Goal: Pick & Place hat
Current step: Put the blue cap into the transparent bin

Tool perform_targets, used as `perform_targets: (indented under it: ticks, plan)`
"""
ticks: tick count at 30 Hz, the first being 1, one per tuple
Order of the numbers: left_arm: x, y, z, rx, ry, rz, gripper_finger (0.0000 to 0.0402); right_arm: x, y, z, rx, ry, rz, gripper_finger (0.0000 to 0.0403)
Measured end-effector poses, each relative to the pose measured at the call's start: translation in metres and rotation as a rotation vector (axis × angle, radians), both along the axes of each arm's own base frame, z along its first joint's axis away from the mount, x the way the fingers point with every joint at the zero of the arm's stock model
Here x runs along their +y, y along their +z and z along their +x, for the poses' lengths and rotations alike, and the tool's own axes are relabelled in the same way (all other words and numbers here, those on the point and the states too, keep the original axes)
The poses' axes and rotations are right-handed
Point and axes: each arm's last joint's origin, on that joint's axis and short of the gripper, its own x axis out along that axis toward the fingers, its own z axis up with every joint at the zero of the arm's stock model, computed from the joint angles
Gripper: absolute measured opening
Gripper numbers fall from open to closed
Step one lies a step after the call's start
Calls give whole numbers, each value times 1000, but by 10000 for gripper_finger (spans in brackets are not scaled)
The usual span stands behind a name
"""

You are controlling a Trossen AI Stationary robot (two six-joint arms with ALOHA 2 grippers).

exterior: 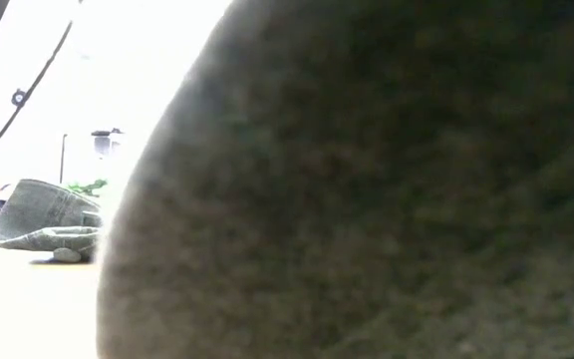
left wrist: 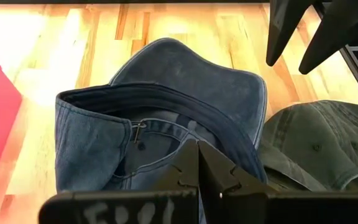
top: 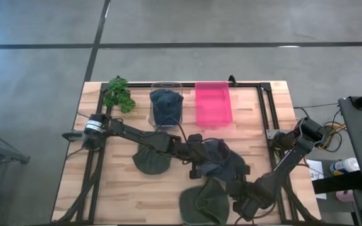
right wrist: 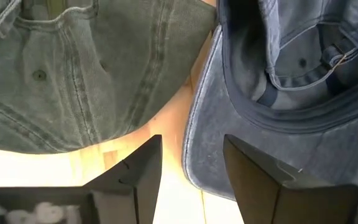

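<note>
A blue denim hat (top: 224, 161) lies open side up at the table's middle, its brim (right wrist: 229, 124) pointing toward the near right. My left gripper (left wrist: 197, 163) reaches over it from the left and is shut on nothing. My right gripper (right wrist: 191, 158) is open near the table's near edge. Its fingers stand either side of the blue brim's edge and touch nothing. One olive green hat (top: 153, 161) lies under the left arm. Another olive green hat (top: 205, 202) lies by the near edge, next to the right gripper, and fills the low view (exterior: 367, 199). My left gripper holds nothing between its two shut fingers, which hover over the blue hat near the crown's opening. The fingers come slanting down from the table's left. The hat rests on the table.
At the far edge stand a clear bin holding another blue hat (top: 166, 104), a pink bin (top: 213, 104) and a green plant (top: 118, 94). A black frame (top: 266, 113) runs along the table's sides. Bare wood (top: 105, 188) lies at the near left.
</note>
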Motion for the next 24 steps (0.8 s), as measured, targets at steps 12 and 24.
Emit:
perform_targets:
  ticks: [12,24]
  plan:
    - [1,0,0,0,2,0,0,-3,-3,1,8,22,-18,164]
    - [1,-4,-3,46,1,9,0,3,-20,18,-62,87,-90,164]
